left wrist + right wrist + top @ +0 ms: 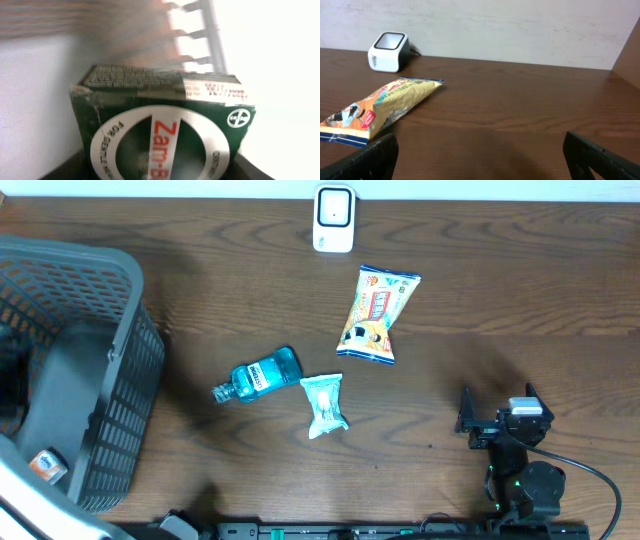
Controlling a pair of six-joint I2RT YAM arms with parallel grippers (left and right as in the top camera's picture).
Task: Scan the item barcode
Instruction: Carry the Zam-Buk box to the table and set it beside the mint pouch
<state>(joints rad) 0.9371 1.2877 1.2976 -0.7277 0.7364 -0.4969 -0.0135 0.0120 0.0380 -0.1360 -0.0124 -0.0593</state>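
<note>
A dark green box (160, 125) with a white ring and red "Zam-B" lettering fills the left wrist view. My left gripper (160, 172) is shut on it, one dark finger (62, 169) at each lower corner, with basket bars and bright light behind. The white barcode scanner (333, 218) stands at the table's far edge, and the right wrist view has the scanner (388, 51) at far left. Near the front right of the table, my right gripper (497, 420) is open with only bare wood between its fingers (370, 159).
A grey mesh basket (120, 370) takes up the left side, with a small orange-labelled item (47, 466) inside. A yellow snack bag (378, 313), a blue bottle (258, 374) and a small white-teal packet (325, 404) lie mid-table.
</note>
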